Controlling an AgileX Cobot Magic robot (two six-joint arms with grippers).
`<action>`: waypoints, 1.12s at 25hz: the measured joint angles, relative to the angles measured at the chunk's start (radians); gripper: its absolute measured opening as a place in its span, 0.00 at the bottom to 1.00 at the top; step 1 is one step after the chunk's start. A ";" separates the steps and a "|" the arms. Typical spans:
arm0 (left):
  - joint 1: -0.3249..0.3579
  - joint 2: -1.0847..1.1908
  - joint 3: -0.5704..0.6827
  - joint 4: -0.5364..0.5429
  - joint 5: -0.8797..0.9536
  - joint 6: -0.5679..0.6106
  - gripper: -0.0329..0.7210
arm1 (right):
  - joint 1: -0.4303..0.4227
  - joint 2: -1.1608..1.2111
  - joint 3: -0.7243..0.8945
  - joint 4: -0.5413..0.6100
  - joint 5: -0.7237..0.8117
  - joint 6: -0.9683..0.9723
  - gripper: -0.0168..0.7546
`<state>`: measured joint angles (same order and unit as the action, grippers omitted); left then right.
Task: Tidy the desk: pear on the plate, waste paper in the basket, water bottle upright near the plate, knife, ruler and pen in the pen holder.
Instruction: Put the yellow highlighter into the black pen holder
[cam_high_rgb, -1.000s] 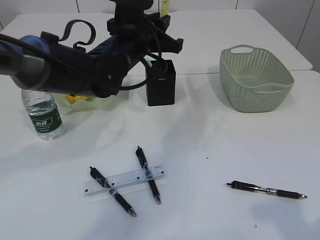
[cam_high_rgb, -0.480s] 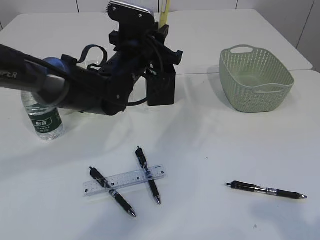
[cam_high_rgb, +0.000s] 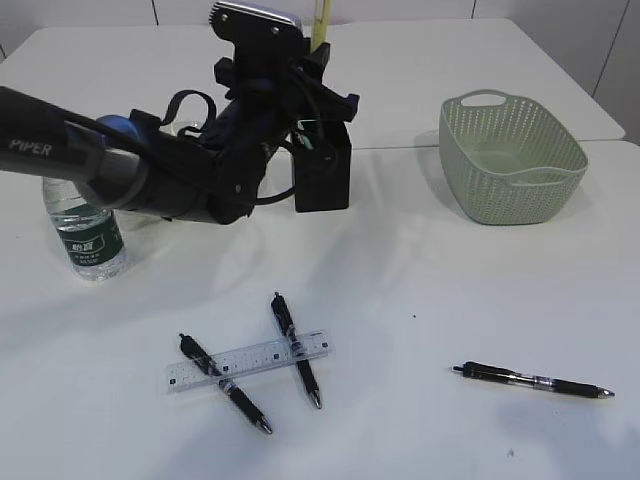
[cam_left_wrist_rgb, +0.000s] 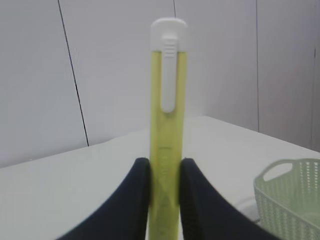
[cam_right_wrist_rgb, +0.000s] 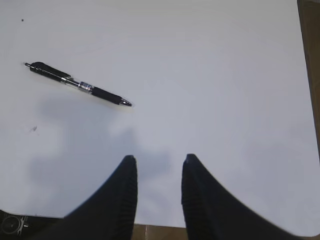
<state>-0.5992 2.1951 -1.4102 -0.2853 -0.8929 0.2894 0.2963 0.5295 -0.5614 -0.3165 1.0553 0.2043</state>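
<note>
Nearest you, your right gripper (cam_right_wrist_rgb: 158, 187) hangs with fingers apart and empty over the desk (cam_high_rgb: 420, 280), one pen (cam_high_rgb: 532, 381) lying near it. Farther back, your left gripper (cam_left_wrist_rgb: 164, 192) clamps the yellow knife (cam_left_wrist_rgb: 167, 125) upright above the pen holder (cam_high_rgb: 322, 172). Lower it off-centre and it may catch the rim, tipping the holder.

- tabletop (cam_high_rgb: 420, 260): plain white
- basket (cam_high_rgb: 512, 160): grey-green, woven-look lattice
- pen holder (cam_high_rgb: 322, 178): matte black
- water bottle (cam_high_rgb: 88, 240): clear, dark green label with white print
- ruler (cam_high_rgb: 248, 362): transparent, fine dark marks
- knife (cam_left_wrist_rgb: 167, 125): yellow-green body, white cap and slider
- three pens, such as the right one (cam_high_rgb: 533, 381): black with silvery tips
- left gripper (cam_left_wrist_rgb: 165, 195): black
</note>
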 joint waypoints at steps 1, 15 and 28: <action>0.005 0.009 -0.016 0.000 0.000 0.000 0.18 | 0.000 0.000 0.000 0.000 0.000 0.001 0.36; 0.009 0.056 -0.055 0.000 0.051 0.000 0.18 | 0.000 0.000 0.000 0.000 -0.100 0.004 0.36; 0.009 0.057 -0.059 0.000 0.012 0.000 0.18 | 0.000 0.000 0.000 -0.002 -0.126 0.009 0.36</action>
<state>-0.5900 2.2520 -1.4693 -0.2853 -0.8807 0.2894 0.2963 0.5295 -0.5614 -0.3188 0.9297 0.2129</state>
